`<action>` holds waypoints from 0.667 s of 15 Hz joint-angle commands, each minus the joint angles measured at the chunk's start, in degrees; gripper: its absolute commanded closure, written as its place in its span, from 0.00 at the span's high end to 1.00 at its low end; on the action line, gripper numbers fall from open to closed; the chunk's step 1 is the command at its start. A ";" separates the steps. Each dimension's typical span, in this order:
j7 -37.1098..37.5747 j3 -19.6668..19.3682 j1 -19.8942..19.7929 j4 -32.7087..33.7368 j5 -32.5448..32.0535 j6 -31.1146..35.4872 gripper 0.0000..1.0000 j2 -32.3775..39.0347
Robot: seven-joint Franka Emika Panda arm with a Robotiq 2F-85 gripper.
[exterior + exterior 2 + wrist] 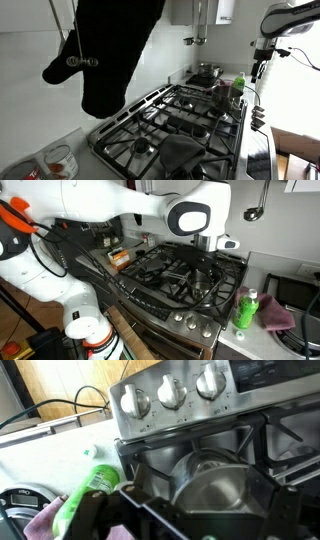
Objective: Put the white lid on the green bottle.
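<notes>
My claw (182, 510) is spread wide, both dark fingers (100, 508) reaching in from the bottom of the wrist view, and it has hold of nothing. Straight below it, between the fingers, sits a steel pot (215, 475) on the grates of the gas stove (170, 275); in an exterior view my claw (205, 248) hangs just above that pot (204, 278). Off to one side, past the stove's edge, the green bottle (92, 485) stands on the white surface (50, 455), with a pink cloth (38, 520) just beside it. A small white lid (88, 454) lies on the surface near the bottle, apart from its neck. Three stove knobs (172, 393) line the front panel. A black oven mitt (115, 50) hangs close to one camera.
</notes>
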 commanded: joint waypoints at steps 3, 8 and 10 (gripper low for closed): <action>-9.37 -5.02 -3.85 2.31 1.15 0.43 1.00 6.69; -8.32 -3.84 -4.84 1.66 0.25 0.36 1.00 6.22; -8.31 -3.72 -4.76 1.73 0.25 0.36 1.00 6.27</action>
